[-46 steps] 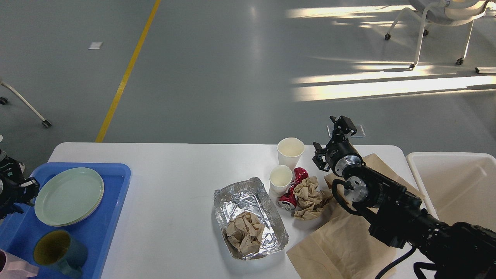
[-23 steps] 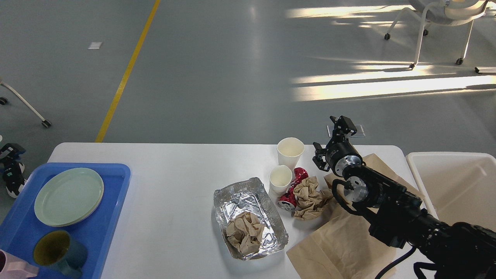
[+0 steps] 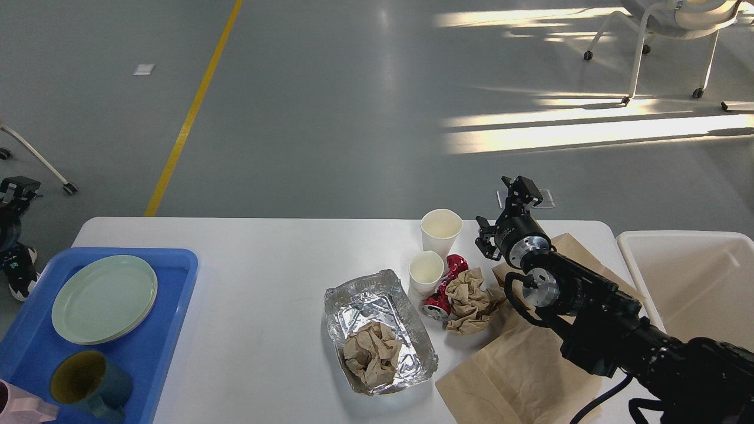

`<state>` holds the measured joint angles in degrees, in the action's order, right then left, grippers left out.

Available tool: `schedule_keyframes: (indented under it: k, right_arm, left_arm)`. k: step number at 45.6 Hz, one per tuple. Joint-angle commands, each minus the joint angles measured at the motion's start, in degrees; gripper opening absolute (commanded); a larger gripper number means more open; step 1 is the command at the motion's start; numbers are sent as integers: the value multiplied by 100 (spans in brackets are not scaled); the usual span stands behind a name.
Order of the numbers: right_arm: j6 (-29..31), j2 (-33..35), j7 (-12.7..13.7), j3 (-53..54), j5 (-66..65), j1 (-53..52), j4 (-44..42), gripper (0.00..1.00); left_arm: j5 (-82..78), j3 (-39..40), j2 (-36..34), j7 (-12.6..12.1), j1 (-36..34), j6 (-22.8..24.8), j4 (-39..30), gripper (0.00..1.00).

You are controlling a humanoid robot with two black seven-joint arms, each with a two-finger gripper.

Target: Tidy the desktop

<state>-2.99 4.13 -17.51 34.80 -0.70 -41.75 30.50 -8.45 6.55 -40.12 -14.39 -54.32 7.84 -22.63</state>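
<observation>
The desk (image 3: 253, 294) fills the lower view, partly tidied: plates and mugs sit in the blue tray (image 3: 177, 330) — but cups, foil tray (image 3: 377, 330), crushed can and brown paper remain. The right end effector (image 3: 508, 215) hovers spread and empty; the left end effector's (image 3: 15, 191) state cannot be told.

The worktop (image 3: 265, 265) lies bare between the blue tray (image 3: 177, 330) at its left edge and the foil container (image 3: 406, 330). Right of centre, two paper cups (image 3: 440, 228), a crushed can (image 3: 439, 303), crumpled paper (image 3: 471, 297) and a brown bag (image 3: 518, 371) crowd together.
</observation>
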Motion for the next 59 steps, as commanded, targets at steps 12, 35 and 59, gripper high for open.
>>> schedule_keyframes:
  k: [12, 35, 59]
  right_arm:
    - [0, 0, -7, 1, 0, 0, 0, 100]
    - [0, 0, -7, 1, 0, 0, 0, 100]
    - [0, 0, -7, 1, 0, 0, 0, 100]
  left_arm:
    - [-8, 4642, 513, 6, 826, 103, -48, 97]
    - [27, 5471, 759, 945, 748, 138, -48, 97]
    - [36, 5383, 1550, 1808, 923, 130, -48, 97]
